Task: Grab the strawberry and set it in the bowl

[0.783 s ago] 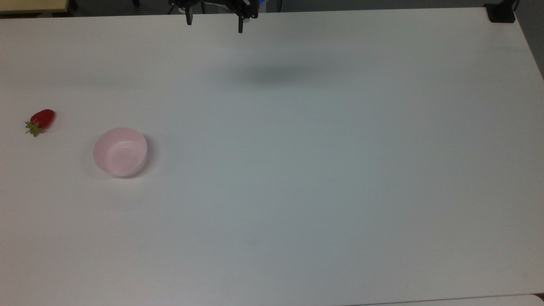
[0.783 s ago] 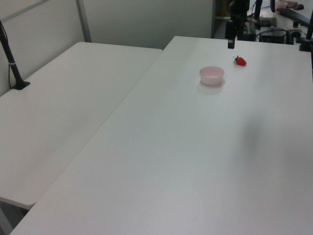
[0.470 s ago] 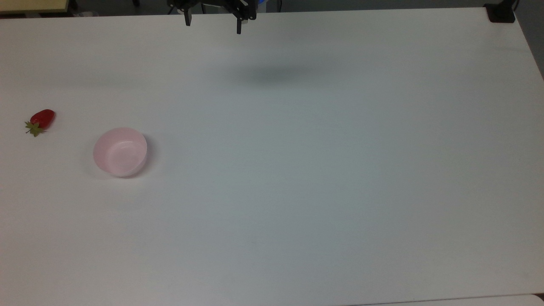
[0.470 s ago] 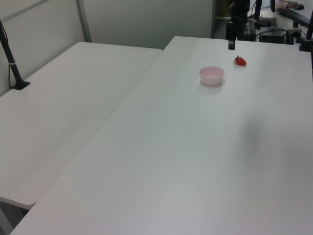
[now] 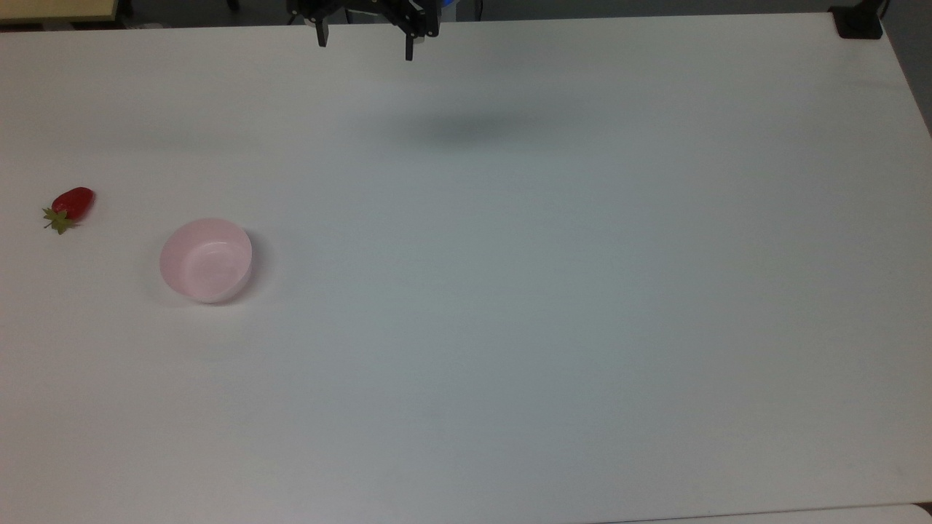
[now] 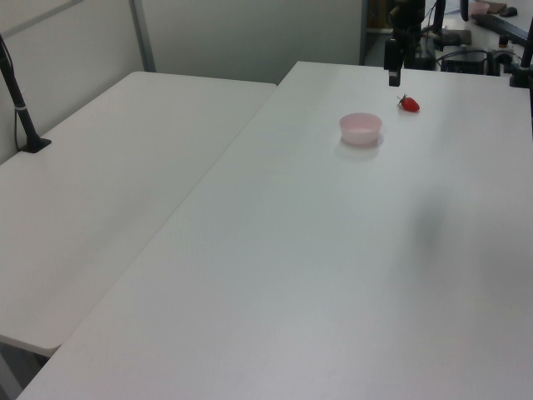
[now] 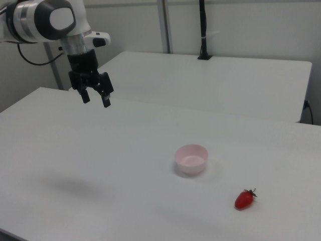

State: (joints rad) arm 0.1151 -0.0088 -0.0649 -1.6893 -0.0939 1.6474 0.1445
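Note:
The strawberry (image 5: 71, 204) lies on the white table near the top view's left edge, its green cap pointing down-left; it also shows as the strawberry (image 6: 408, 103) and the strawberry (image 7: 244, 199). The pale pink bowl (image 5: 206, 260) sits upright and empty a short way to its right, seen too as the bowl (image 6: 361, 128) and the bowl (image 7: 191, 159). My gripper (image 5: 365, 44) hangs open in the air at the table's far edge, high above the surface and well away from both; it appears as the gripper (image 7: 96, 99) with nothing between its fingers.
A black post base (image 5: 859, 23) stands at the top view's upper right table corner. A second white table (image 6: 108, 183) adjoins on the left view's left, with a black pole (image 6: 21, 108) on it. Cluttered equipment (image 6: 483, 33) sits beyond the table's far end.
The gripper has shifted very slightly lower in the top view. The strawberry and the bowl have not moved.

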